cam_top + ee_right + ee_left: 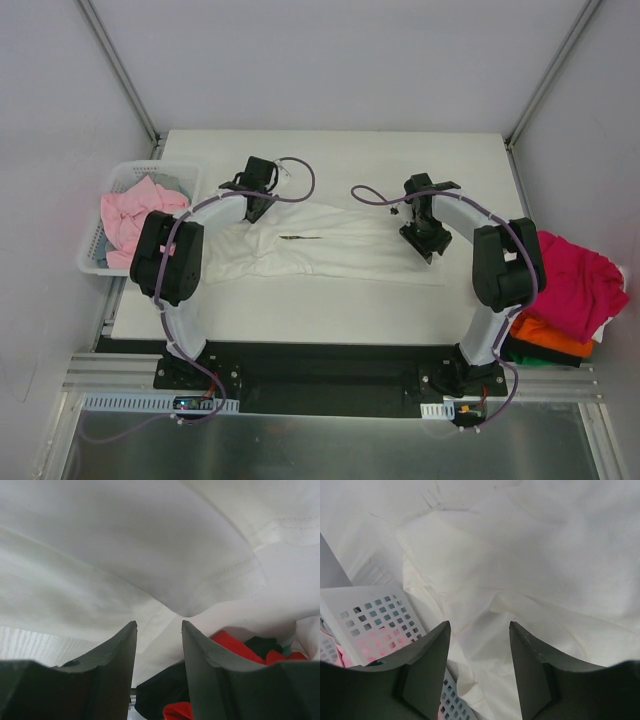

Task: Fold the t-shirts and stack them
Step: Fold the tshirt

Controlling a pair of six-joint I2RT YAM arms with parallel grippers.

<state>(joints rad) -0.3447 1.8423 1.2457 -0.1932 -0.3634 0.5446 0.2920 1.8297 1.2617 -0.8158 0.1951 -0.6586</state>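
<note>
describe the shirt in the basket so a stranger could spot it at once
Find the table, then the white lattice basket beside its left edge. The pink tee is bunched up inside it. It is the only pale pink cloth in view: the white tee lies spread on the table, and the magenta tee sits far right.

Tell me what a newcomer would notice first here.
A long white cloth t-shirt lies spread across the middle of the table, with the left gripper and the right gripper at its two ends. A pale pink tee fills the white plastic lattice basket at the left edge, and a magenta shirt and an orange one are heaped at the right.
</note>
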